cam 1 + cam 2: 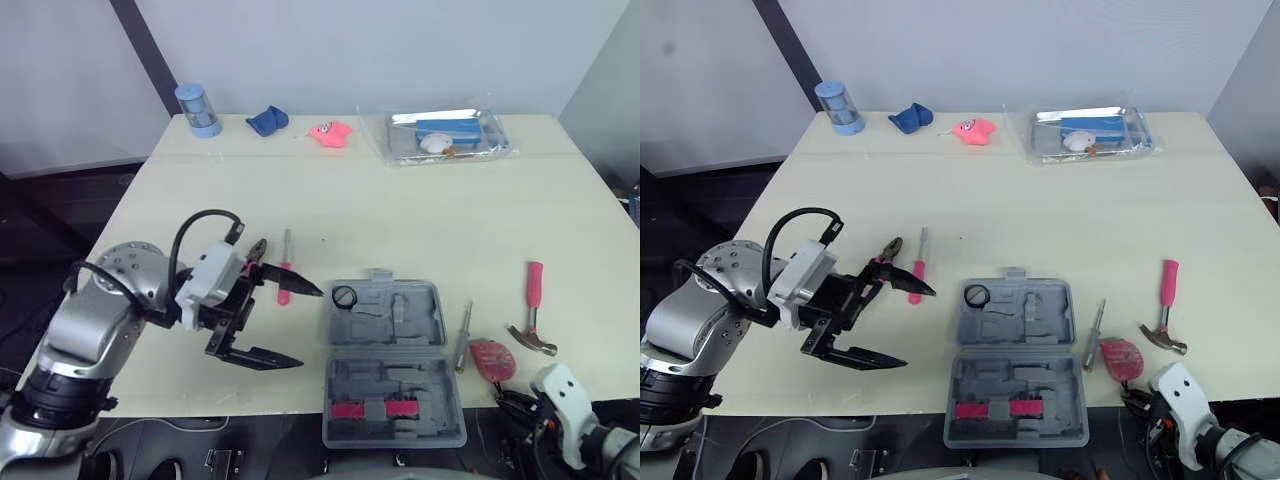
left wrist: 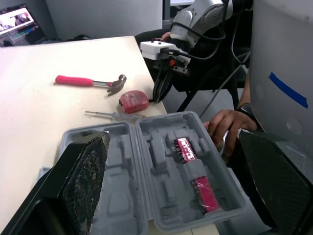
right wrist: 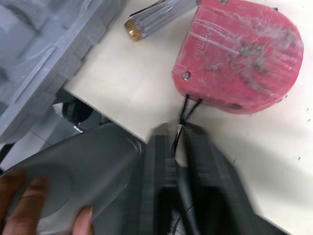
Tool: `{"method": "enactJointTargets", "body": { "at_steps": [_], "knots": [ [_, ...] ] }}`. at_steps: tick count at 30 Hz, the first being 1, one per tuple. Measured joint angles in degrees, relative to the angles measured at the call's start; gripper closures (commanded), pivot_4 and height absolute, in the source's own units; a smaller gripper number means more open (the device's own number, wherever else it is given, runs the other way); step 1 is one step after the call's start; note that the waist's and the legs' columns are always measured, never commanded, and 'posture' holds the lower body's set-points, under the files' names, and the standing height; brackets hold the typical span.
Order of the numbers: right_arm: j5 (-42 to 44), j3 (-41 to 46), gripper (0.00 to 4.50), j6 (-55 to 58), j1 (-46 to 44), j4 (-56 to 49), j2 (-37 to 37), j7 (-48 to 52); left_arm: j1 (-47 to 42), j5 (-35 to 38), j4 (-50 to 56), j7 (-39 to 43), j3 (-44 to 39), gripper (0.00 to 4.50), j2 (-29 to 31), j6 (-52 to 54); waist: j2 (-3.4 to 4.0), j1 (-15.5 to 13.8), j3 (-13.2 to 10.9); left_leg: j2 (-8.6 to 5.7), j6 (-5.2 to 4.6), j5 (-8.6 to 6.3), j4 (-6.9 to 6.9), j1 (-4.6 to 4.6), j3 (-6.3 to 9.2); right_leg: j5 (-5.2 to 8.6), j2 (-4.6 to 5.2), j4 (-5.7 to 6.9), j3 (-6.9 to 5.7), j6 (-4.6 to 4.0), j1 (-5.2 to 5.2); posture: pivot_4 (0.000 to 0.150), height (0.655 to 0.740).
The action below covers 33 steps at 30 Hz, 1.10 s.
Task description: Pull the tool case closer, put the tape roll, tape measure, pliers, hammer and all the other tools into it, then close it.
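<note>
**Grey case open; tape roll inside, other tools on the table**

The left gripper [image 1: 310, 327], spread wide and empty, hangs left of the grey plastic tool case [image 1: 420, 300] and hides part of the red-handled pliers [image 1: 255, 252]. The right gripper [image 3: 177, 134], blurred, pinches the black cord of the red tape measure [image 3: 239, 58], just right of the case. The open case holds a black tape roll [image 1: 344, 296] and pink-labelled bits [image 1: 373, 410]. The pink-handled hammer [image 1: 535, 285] lies farther right.
</note>
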State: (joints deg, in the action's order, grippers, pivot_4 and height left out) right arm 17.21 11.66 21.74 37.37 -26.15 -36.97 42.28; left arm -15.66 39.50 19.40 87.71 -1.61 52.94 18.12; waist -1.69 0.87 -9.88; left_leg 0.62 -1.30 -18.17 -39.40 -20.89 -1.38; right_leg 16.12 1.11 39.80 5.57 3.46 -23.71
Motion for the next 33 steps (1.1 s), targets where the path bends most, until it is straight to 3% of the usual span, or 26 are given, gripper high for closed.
{"method": "enactJointTargets", "body": {
  "at_steps": [5, 6, 11, 15, 22, 33],
  "knots": [
    [2.06, 5.41, 0.25, -2.75, 1.4, -0.03, -2.66, 4.66, -0.09, -0.05, -0.16, 0.02, 0.0, 0.0, -0.09, -0.22, 0.0, -0.03, 0.0, 0.0, -0.02, -0.01, 0.0, 0.03, -0.07, -0.01, -0.01, 0.0, 0.05, 0.02, 0.0, 0.15, 0.74],
    [2.44, 6.7, 0.05, -3.86, 1.88, 0.03, -3.36, 6.08, -0.04, -0.05, -0.17, 0.02, 0.0, 0.0, -0.14, -0.31, 0.0, -0.03, 0.0, 0.0, -0.02, -0.01, 0.0, 0.02, -0.07, -0.01, -0.01, 0.0, 0.05, 0.02, 0.0, 0.15, 0.74],
    [3.3, 11.69, 0.05, -12.28, 2.75, 4.28, -6.97, 15.13, 0.56, -0.01, -0.13, 0.08, -0.14, 0.0, -0.09, -1.04, -0.03, 0.01, -0.02, 0.01, -0.04, -0.02, -0.01, 0.06, -0.16, -0.05, -0.04, -0.02, 0.15, 0.07, 0.0, 0.15, 0.74],
    [2.21, 12.74, 0.05, -22.81, -2.32, 12.24, -10.29, 22.13, 1.29, 0.03, -0.09, 0.29, -0.15, 0.0, -0.02, -1.14, -0.06, 0.09, -0.04, 0.05, -0.08, -0.05, -0.02, 0.15, -0.37, -0.12, -0.09, -0.02, 0.31, 0.09, 0.0, 0.15, 0.74],
    [0.79, 4.87, 0.05, -34.62, -20.02, 26.33, -17.48, 34.67, 1.34, -0.01, -0.01, 0.59, -0.15, 0.0, 0.08, -2.41, -0.14, 0.08, -0.11, 0.2, -0.13, -0.06, -0.07, 0.16, -0.87, -0.39, -0.25, -0.01, 0.76, 0.11, -0.21, 0.15, 0.74],
    [-4.18, -10.01, 0.05, -40.9, -40.03, 41.11, -18.59, 44.84, 7.59, -0.02, 2.91, -0.52, -2.65, 0.0, 0.74, -4.05, -0.15, 0.26, -0.15, 0.6, -0.36, -0.19, -0.48, 0.09, -1.73, -0.83, -0.37, -0.01, 1.24, 0.19, -0.53, 0.15, 0.74]
  ]
}}
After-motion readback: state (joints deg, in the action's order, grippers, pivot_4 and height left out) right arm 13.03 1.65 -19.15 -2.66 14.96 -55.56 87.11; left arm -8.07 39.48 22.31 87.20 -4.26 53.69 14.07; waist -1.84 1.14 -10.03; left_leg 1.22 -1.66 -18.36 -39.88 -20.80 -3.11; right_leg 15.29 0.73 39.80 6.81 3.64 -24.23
